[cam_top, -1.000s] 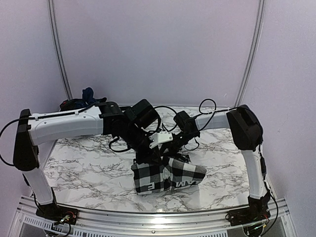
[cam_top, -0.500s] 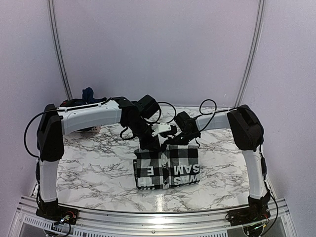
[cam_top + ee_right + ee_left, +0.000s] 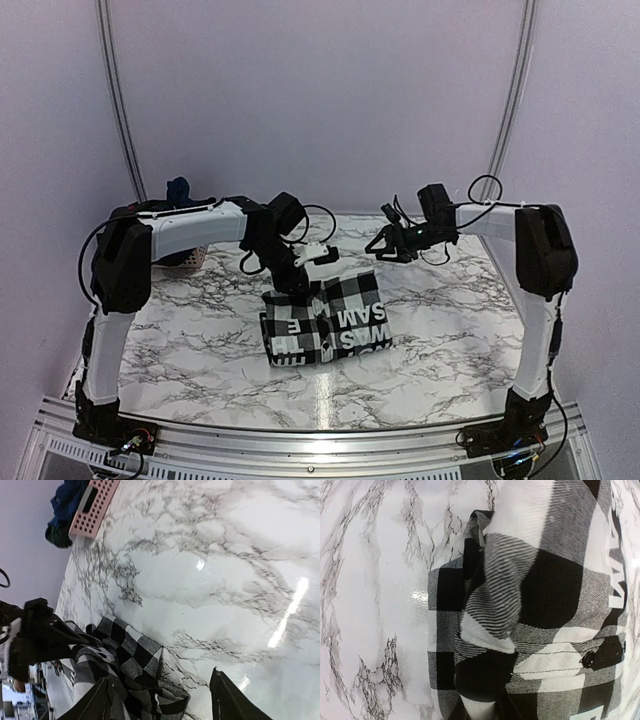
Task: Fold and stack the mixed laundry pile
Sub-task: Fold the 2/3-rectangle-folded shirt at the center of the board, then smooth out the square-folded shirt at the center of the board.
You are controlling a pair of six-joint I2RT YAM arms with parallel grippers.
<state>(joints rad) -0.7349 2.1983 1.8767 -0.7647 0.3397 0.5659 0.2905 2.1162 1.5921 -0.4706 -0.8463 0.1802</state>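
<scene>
The black-and-white checked shirt [image 3: 328, 320] lies folded into a rough rectangle on the marble table, white letters showing on top. My left gripper [image 3: 300, 288] is down on its far edge, near the middle. In the left wrist view a raised fold of the shirt [image 3: 495, 605] runs into the narrow gap of the left gripper [image 3: 485, 712], whose dark tips barely show. Whether that fold is still clamped is unclear. My right gripper [image 3: 385, 245] hangs above the table, right of the shirt's far edge. The right gripper [image 3: 162, 702] is open and empty, with the shirt [image 3: 135, 655] below.
A pink perforated basket [image 3: 188, 258] sits at the far left of the table [image 3: 450, 330], with a navy blue garment [image 3: 178, 190] heaped in it. The right wrist view shows the basket [image 3: 95, 505], the navy cloth [image 3: 70, 497] and a dark green cloth [image 3: 57, 536].
My right gripper opened, let go of the shirt and rose back to the right. The shirt settled flat and slid a little left. My left arm reached farther over the table.
</scene>
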